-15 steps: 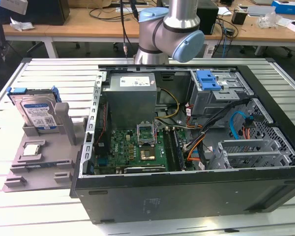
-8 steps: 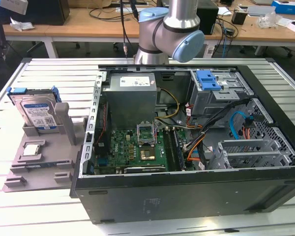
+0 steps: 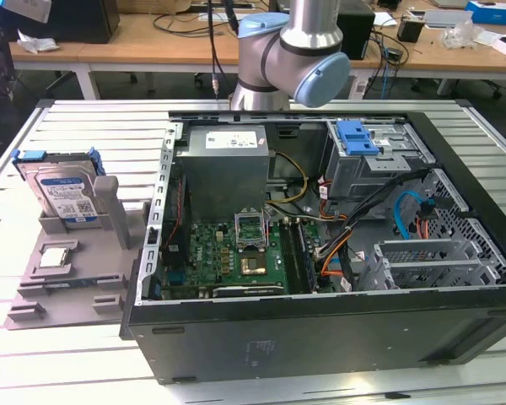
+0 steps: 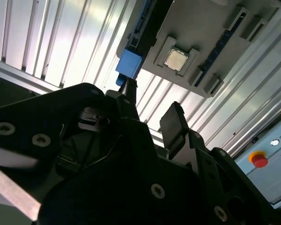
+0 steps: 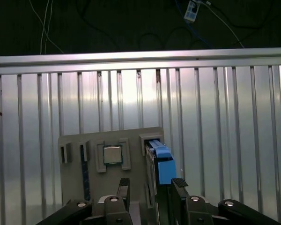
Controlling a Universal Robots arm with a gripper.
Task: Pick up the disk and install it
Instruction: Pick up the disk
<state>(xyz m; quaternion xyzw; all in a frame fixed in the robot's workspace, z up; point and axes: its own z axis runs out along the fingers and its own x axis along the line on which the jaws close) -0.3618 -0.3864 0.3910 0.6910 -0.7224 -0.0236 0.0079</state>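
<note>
Jaws of the gripper (image 5: 151, 186) stand apart and empty; the disk (image 5: 161, 161) stands on edge in its grey holder (image 5: 77, 140) just ahead of them, not between them. Likely stiff, weighty, smooth (and shock-sensitive): take it across the flat faces.

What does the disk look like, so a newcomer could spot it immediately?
Start at the open computer case; on the exterior view's left of it sits a grey holder. The disk stands on edge in that holder: a silver slab with a white-and-blue label and a blue bracket, unlike the small square chip lying flat in front of it.
</note>
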